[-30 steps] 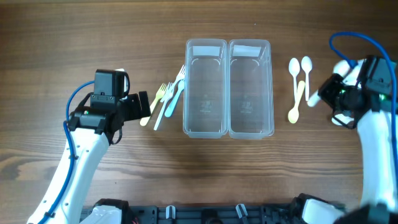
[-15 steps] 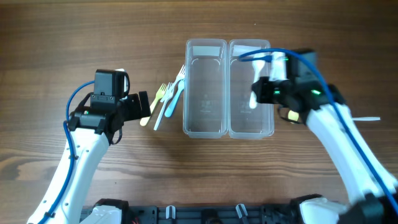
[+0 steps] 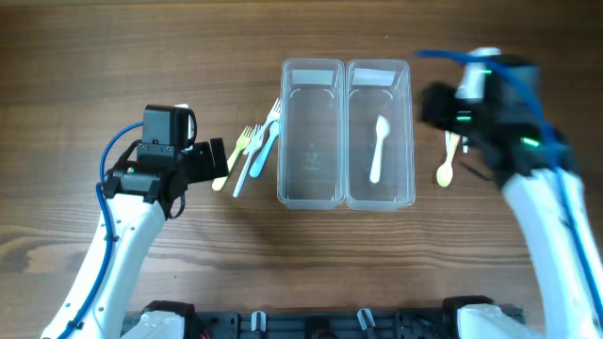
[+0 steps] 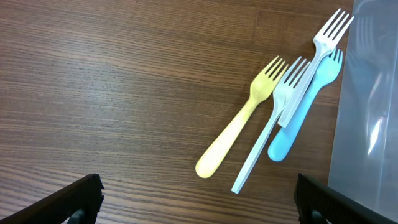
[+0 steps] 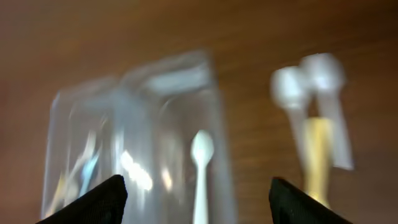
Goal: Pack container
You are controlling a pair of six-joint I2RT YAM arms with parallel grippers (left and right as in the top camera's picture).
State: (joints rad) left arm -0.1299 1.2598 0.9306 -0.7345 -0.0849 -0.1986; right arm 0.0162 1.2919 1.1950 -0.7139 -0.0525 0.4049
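Overhead: right gripper [image 3: 431,105] spread, empty, beside container [image 3: 411,141]; left gripper [image 3: 219,157] spread near forks [image 3: 256,151].

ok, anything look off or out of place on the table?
Nothing broken or spilled. The forks lie in a loose overlapping pile beside the left container; one white spoon lies in the right container, slightly tilted. Right wrist view is motion-blurred.
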